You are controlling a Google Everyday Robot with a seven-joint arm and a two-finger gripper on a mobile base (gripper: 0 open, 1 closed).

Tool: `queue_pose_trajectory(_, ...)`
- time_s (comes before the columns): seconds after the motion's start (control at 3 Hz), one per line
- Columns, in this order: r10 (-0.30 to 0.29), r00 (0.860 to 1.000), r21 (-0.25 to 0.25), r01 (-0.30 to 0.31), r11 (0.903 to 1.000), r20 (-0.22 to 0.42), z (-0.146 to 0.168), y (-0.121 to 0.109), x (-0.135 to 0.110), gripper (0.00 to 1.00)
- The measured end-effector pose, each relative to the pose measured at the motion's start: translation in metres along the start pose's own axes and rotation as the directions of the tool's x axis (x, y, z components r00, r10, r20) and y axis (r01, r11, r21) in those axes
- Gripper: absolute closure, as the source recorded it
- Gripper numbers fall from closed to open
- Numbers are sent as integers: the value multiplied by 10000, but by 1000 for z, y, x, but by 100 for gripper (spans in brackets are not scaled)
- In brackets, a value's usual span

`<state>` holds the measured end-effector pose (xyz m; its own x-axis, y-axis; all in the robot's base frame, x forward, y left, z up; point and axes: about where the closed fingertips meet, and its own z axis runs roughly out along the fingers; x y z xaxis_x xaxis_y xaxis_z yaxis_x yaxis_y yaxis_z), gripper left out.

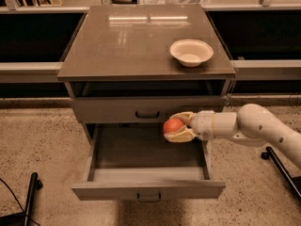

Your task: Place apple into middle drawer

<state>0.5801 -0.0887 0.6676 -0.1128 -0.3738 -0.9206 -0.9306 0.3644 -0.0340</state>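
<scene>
My gripper is shut on the red-orange apple; cream fingers clasp it above and below. It holds the apple just above the right rear part of the open middle drawer. That drawer is pulled out toward me, and its grey front has a small dark handle. The uppermost drawer front is closed, just above and behind the apple. My white arm reaches in from the right.
A shallow cream-white bowl stands on the cabinet top at the right. A dark base leg is on the floor at the right, another dark leg and a cable at the lower left.
</scene>
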Motion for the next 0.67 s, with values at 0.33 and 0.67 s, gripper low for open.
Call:
queue_pose_trajectory(0.33,1040,9946,-23,-1040,9946,-13,5,-7,28,100)
queue_pose_trajectory(0.67,1824,9820,-186,-1835,9828,-499,14,-14,81,100)
